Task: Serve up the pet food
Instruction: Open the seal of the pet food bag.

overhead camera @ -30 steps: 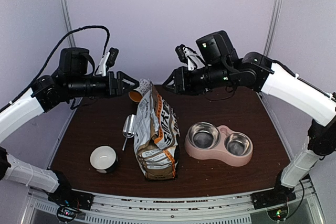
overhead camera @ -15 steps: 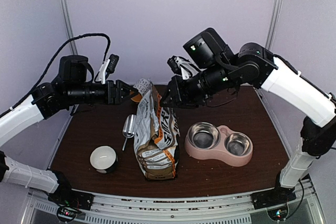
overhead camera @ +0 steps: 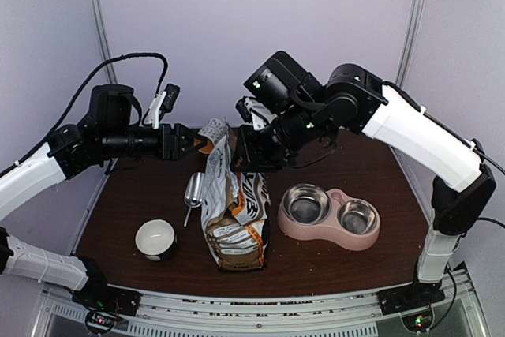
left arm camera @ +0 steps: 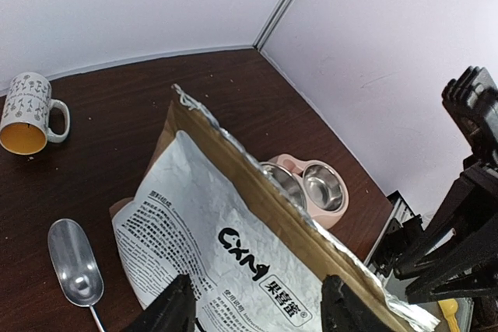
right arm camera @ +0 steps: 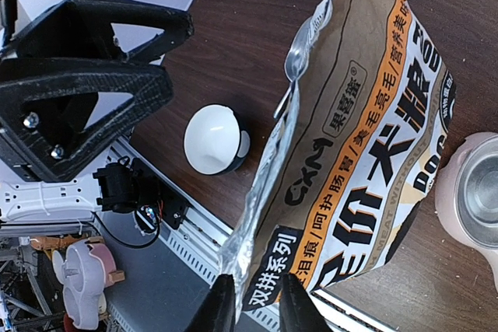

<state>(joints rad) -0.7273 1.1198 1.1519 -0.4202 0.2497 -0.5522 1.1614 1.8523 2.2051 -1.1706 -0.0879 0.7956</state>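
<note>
The printed pet food bag (overhead camera: 234, 207) stands upright at the table's middle, its foil-lined top open. No kibble shows; it is hidden inside the bag. My left gripper (overhead camera: 189, 141) is open and hovers just left of the bag's top; in the left wrist view the gripper (left arm camera: 257, 310) has the bag (left arm camera: 218, 231) between and below its wide fingers. My right gripper (overhead camera: 241, 155) is at the bag's top right. In the right wrist view the gripper (right arm camera: 257, 312) has its jaws a narrow gap apart, with the bag's (right arm camera: 366, 138) top corner showing between them.
The pink double bowl (overhead camera: 330, 216) with empty steel cups sits right of the bag. A steel scoop (overhead camera: 193, 189) lies left of the bag, with a white bowl (overhead camera: 155, 238) nearer the front. A mug (left arm camera: 27, 114) lies on its side at the back left.
My right arm has swung left and down, bringing its gripper to the bag's top. My left gripper has edged slightly toward the bag. The bag has not moved.
</note>
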